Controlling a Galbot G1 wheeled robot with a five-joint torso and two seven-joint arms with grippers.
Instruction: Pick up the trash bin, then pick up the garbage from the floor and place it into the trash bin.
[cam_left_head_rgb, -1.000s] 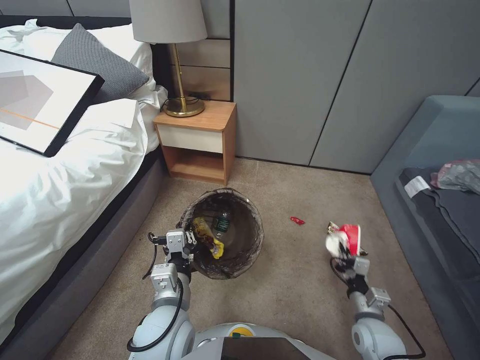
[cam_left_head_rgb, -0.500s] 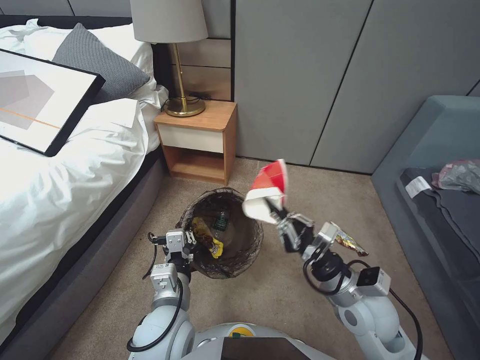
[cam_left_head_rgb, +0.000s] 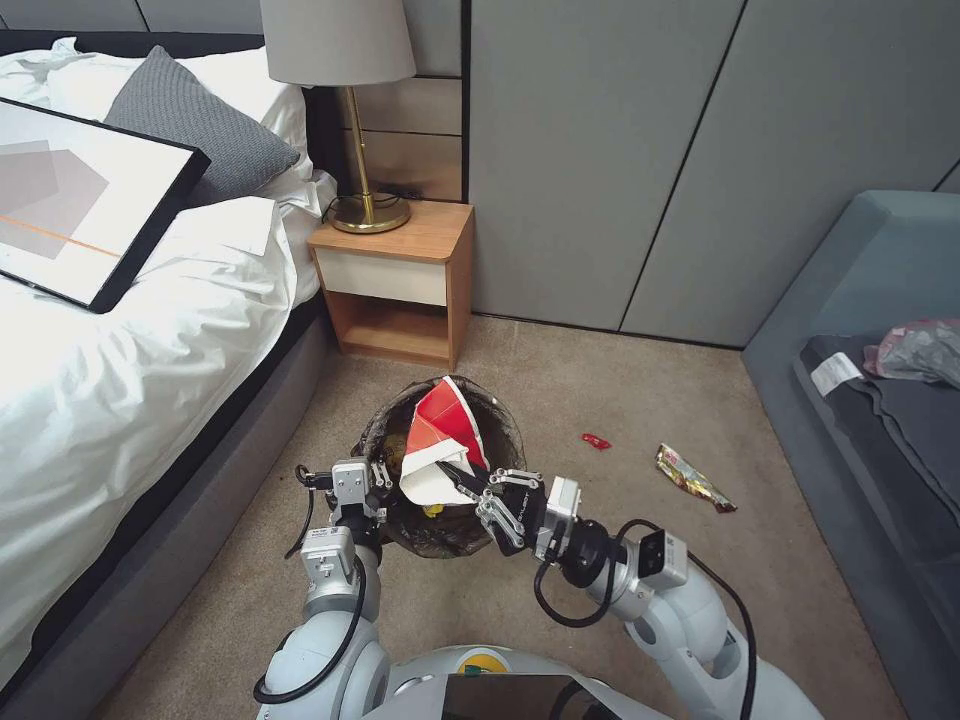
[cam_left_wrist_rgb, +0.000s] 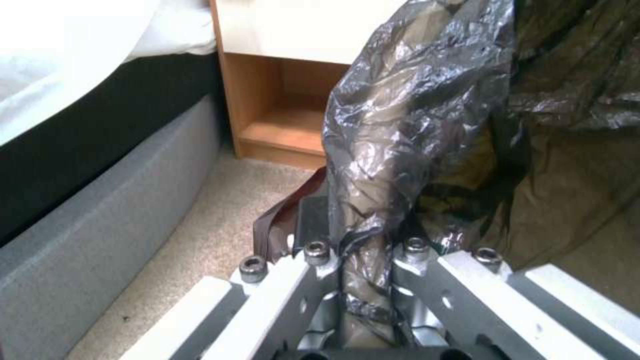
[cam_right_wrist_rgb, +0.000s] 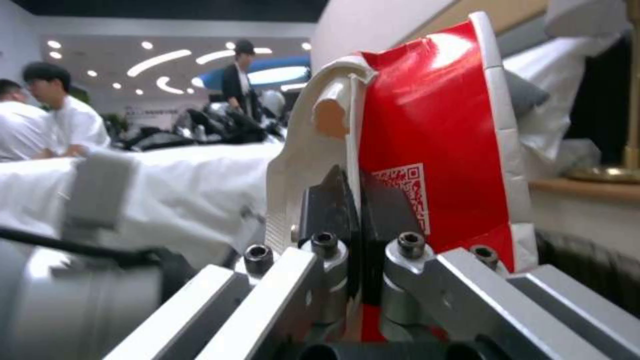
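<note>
Step in hand: dropping a piece of garbage into the bin (cam_left_head_rgb: 505, 470). The right gripper (cam_left_head_rgb: 462, 478) is clamped on a red-white paper cup (cam_left_head_rgb: 440, 440) and holds it right over the bin's mouth, tilted, its white end toward the near rim. The left gripper (cam_left_head_rgb: 378, 478) is closed on the bin's rim at the side toward the bed (cam_left_head_rgb: 150, 330), pinching the bag (cam_left_wrist_rgb: 393, 125) folded over the rim.

Judged next: the right jaws need to part so the cup falls inside; it looks wide and stiff against the opening, so it may catch on the rim or the gripper unless it is lowered a little first. Two pieces remain on the carpet on the far side of the bin from the bed: a small red scrap (cam_left_head_rgb: 595, 440) near the bin and a multicoloured wrapper (cam_left_head_rgb: 695, 478) further out.

Views: the head view gives the layout, the cup over the bin and the leftover litter. The left wrist view shows the bag gathered between the left fingers (cam_left_wrist_rgb: 293, 280), confirming the grip. The right wrist view shows the dark pads (cam_right_wrist_rgb: 327, 210) shut on the cup's lower edge, with a QR code on the red face, which the head view does not resolve. What already lies in the bin is mostly hidden by the cup.
</note>
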